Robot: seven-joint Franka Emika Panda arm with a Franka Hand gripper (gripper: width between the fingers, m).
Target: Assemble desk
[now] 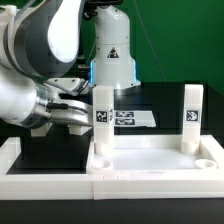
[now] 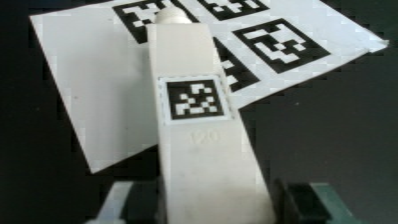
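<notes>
The white desk panel point(image 1: 150, 165) lies flat at the front, rim up. One tagged leg block point(image 1: 101, 105) stands upright at its back corner on the exterior view's left. A second leg point(image 1: 190, 110) stands upright at the back corner on the exterior view's right. My gripper point(image 1: 88, 118) reaches in from the exterior view's left and is closing on a third leg. In the wrist view that leg point(image 2: 196, 130) runs away from the camera, tag facing it, between the dark fingers point(image 2: 128, 205) of my gripper point(image 2: 210, 208).
The marker board point(image 1: 135, 118) lies on the black table behind the panel and shows beyond the third leg in the wrist view point(image 2: 89, 70). A long white bar point(image 1: 20, 165) edges the table on the exterior view's left. A white and blue device point(image 1: 112, 50) stands at the back.
</notes>
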